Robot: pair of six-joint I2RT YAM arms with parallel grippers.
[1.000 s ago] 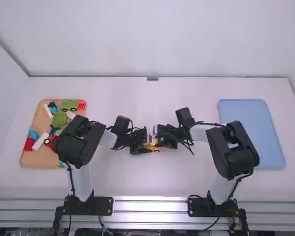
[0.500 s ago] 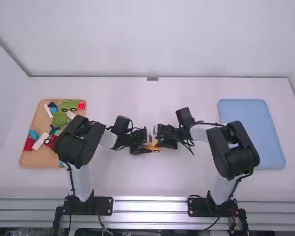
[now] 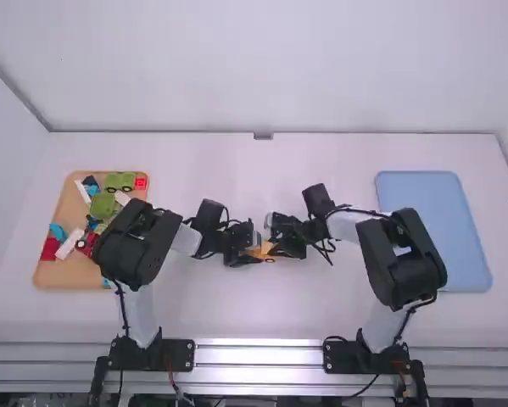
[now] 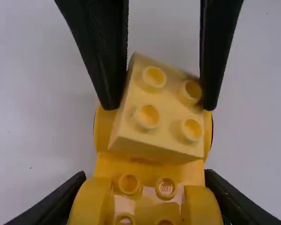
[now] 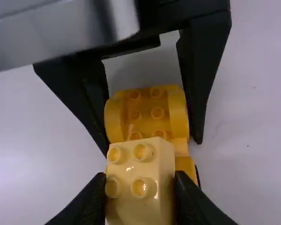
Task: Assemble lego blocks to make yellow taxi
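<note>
Bright white table [image 3: 262,314] below, and in the high view the yellow taxi chassis [image 3: 265,252] sits mid-table, between the arms. To the left wrist view: left gripper [image 4: 146,199] clasping that chassis by its sides, presumably bracing it. Right wrist view: right gripper [image 5: 139,190] pinching the pale-yellow four-stud block [image 5: 147,161], skewed, studs up, likely for pressing on.

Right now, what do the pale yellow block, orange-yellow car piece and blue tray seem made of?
The pale yellow block looks like hard, satin plastic: crisp edges, moulded studs. The orange-yellow car piece seems glossier plastic, with studs and pale glare. The blue tray looks smooth and matte, probably plastic, though its even colour could be paint.
</note>
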